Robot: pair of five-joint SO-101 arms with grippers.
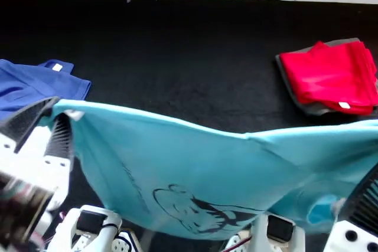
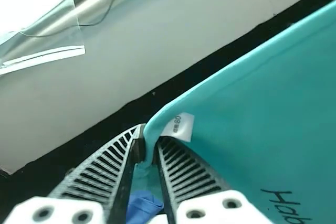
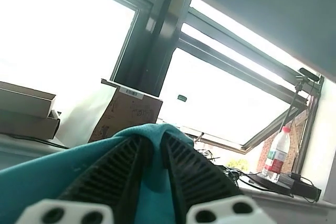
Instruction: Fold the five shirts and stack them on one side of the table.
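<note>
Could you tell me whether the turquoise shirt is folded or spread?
Spread: the turquoise shirt hangs stretched between the left claw and right claw.

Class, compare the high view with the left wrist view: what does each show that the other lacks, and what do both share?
High view alone: a folded red shirt on a grey shirt. Left wrist view alone: a cable in the background. Both: the left gripper shut on the teal shirt beside its white tag, the blue shirt, the black table.

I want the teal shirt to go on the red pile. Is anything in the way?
Nothing visible does. The left gripper and right gripper hold the teal shirt up, and the way to the red pile looks open. The blue shirt lies on the other side.
</note>
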